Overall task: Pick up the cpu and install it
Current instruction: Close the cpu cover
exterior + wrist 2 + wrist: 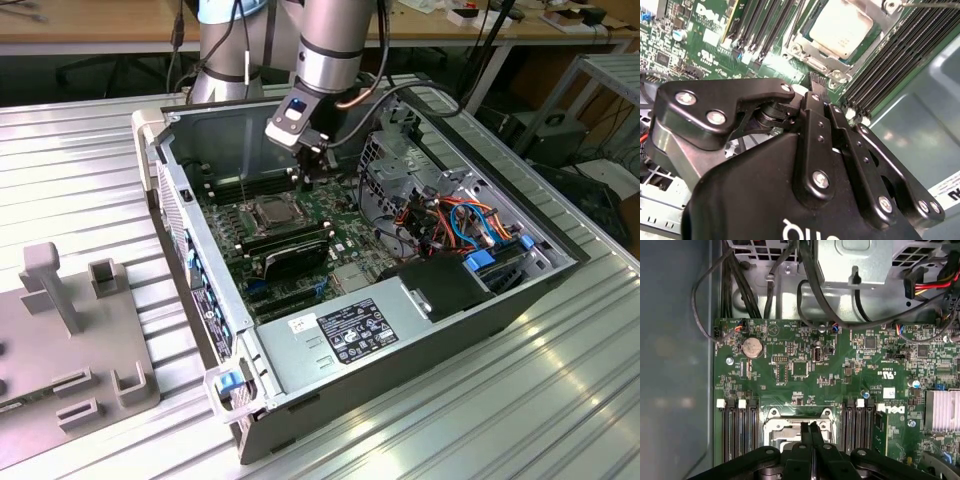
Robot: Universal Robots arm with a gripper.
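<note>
On the ribbed silver metal table [530, 400] lies a big dark grey metal computer box [420, 375] with its side open. Beside it, at the exterior view's left, sits a grey plastic stand with blocks and slots [70, 335].

Inside the box, nearest of all, is a silver metal power box with a white sticker [340, 335]. Next to it, toward the exterior view's right, is a bunch of orange and blue wires [470, 228]. Behind the power box lies the flat green board [345, 245], covered in little parts. One of these is a round silver coin battery [751, 347].

In the middle of the board is a square socket with a shiny metal frame [812, 60]. The cpu [272, 211] lies flat inside this socket. In the second wrist view the cpu [840, 27] is a small, thin square with a dull silver-grey top and rounded corners. Long black memory slots [900, 55] run along both sides of the socket.

The black gripper [318, 170] hangs over the board, a little past the socket. In the first wrist view, the two black fingers [805, 432] are pressed together, and nothing shows between them. The gripper [815, 89] is near a corner of the socket frame and does not touch the cpu. Above the gripper stands the thick silver robot arm [330, 45].
</note>
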